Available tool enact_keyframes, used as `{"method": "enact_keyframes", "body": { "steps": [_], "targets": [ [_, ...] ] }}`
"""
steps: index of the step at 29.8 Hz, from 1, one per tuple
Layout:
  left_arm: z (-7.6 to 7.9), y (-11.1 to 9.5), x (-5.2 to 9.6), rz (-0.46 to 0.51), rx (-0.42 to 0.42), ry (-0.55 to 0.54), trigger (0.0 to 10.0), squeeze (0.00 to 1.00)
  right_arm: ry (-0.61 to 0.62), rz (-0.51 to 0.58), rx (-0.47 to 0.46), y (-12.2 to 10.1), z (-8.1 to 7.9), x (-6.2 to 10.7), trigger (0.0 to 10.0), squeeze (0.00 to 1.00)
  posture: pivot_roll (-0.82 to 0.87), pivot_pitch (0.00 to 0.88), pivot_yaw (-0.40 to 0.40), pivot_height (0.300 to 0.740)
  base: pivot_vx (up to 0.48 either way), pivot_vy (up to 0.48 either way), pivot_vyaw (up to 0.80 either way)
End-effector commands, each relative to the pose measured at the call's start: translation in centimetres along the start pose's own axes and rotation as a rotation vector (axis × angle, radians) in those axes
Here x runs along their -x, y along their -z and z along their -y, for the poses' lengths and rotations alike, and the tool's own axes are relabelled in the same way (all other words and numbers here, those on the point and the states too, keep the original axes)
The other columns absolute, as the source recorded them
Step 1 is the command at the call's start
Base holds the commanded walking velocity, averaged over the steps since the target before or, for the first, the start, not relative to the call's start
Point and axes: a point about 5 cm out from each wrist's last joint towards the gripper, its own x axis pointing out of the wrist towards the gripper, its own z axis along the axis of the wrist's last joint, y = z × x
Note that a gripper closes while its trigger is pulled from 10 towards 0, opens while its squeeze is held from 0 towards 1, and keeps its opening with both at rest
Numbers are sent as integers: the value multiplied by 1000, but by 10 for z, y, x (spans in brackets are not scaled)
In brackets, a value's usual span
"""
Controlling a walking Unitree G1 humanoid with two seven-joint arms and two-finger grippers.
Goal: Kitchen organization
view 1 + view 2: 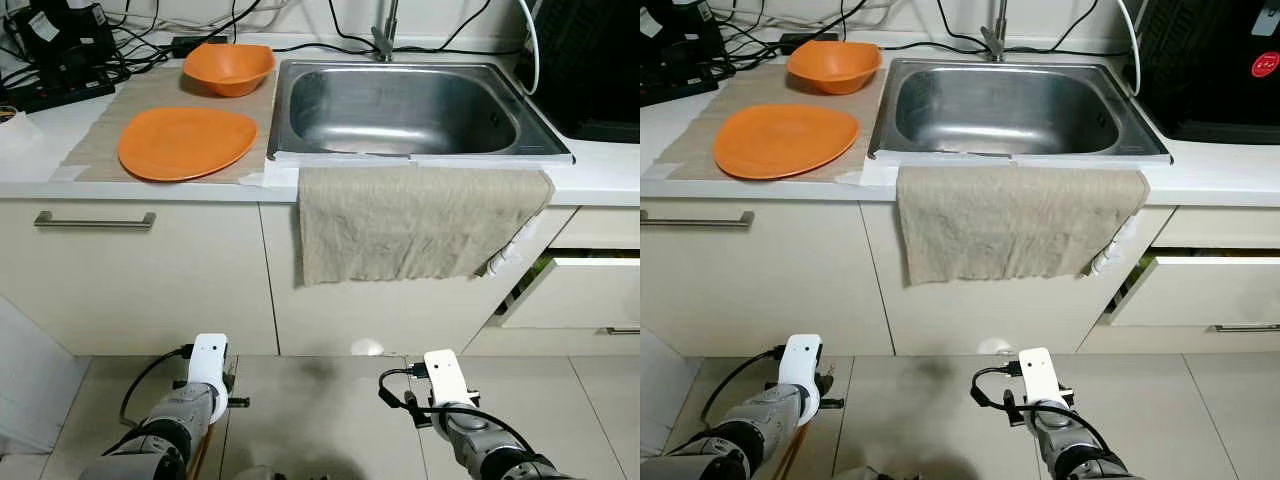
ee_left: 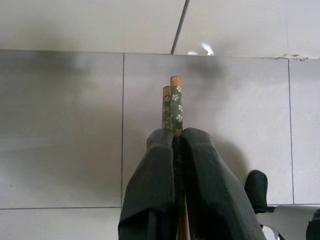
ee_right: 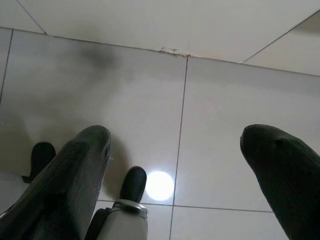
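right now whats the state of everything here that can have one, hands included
left hand: shut on chopsticks, well above the floor
right hand: open, holding nothing, well above the floor
sink: no dishes or water visible
orange bowl: upright on the mat, looks empty
orange plate: flat on the mat, bare
cloth: draped over the counter edge
right drawer: partly pulled out
left drawer: closed

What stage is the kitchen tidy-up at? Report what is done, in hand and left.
Done: hard to tell; the sink is bare, and a cloth hangs over its front edge.
In hand: the left gripper is shut on a pair of chopsticks, held well above the floor tiles. The right gripper is open.
Left: an orange plate and an orange bowl sit on the counter; a drawer stands open.
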Motion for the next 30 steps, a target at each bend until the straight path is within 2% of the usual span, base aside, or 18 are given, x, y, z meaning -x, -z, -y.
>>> {"method": "enact_keyframes", "body": {
  "steps": [1, 13, 30],
  "targets": [
    [-3, -8, 0, 24, 7, -11, 10000, 0, 5, 9, -4, -5, 0, -1, 10000, 0, 40, 0, -1, 732, 0, 0, 0],
    [-5, -20, 1, 52, 27, -22, 10000, 0, -2, 3, 4, -1, -5, 0, 10000, 0, 56, 0, 4, 732, 0, 0, 0],
    [-9, -13, 1, 39, 30, -38, 10000, 0, 21, 8, 1, -3, 3, 0, 10000, 0, 47, 0, -8, 732, 0, 0, 0]
  ]
}}
